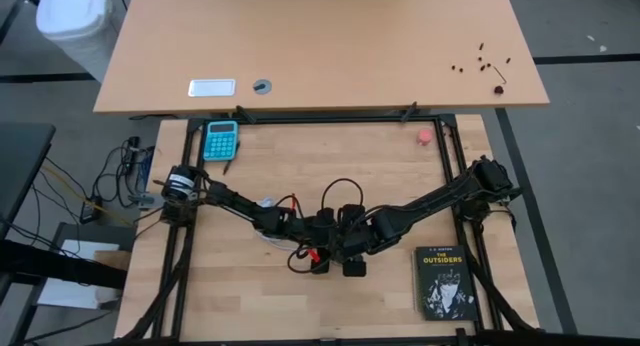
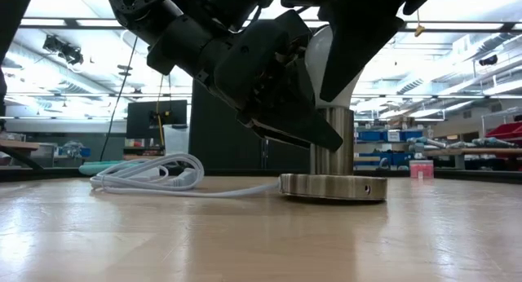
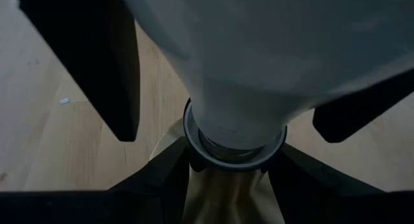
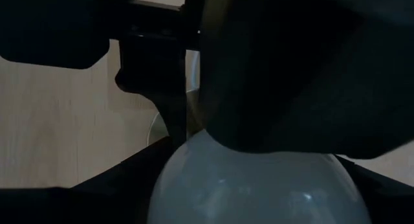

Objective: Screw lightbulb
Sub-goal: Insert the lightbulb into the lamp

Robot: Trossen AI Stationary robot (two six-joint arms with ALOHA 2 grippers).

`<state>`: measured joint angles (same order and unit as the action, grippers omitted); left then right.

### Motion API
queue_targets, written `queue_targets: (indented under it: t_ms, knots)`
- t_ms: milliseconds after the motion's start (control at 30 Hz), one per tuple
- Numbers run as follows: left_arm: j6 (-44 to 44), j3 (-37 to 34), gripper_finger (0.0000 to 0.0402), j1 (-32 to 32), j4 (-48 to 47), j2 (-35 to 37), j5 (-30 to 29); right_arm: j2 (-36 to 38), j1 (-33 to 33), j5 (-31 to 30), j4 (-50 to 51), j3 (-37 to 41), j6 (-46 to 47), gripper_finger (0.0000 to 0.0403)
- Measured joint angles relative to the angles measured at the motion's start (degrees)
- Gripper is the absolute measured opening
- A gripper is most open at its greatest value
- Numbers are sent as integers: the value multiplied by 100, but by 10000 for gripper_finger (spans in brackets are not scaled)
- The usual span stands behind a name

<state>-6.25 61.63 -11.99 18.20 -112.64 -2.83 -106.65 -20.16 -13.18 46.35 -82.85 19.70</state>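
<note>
Gripping lightbulb (image 2: 326, 58), right hand (image 2: 347, 66) above socket (image 2: 333, 187)

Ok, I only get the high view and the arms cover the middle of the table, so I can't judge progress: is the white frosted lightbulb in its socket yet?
Observer: Yes. In the left wrist view the white frosted lightbulb has its neck down inside the ring of the silvery metal socket.
Operator: Which arm has the bulb?
Observer: The right gripper; its dark fingers press on opposite sides of the glass.
Operator: And the left one?
Observer: The left gripper clasps the socket just below that ring, one finger on each side.
</note>
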Motion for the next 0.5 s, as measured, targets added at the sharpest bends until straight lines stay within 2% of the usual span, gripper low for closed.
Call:
queue_targets:
  t_ms: [300,500]
  knots:
    - [-1,0,193,0,0,0,0,-2,0,-6,0,2,-43,304]
    - [1,0,193,0,0,0,4,-7,0,-45,-2,2,-46,261]
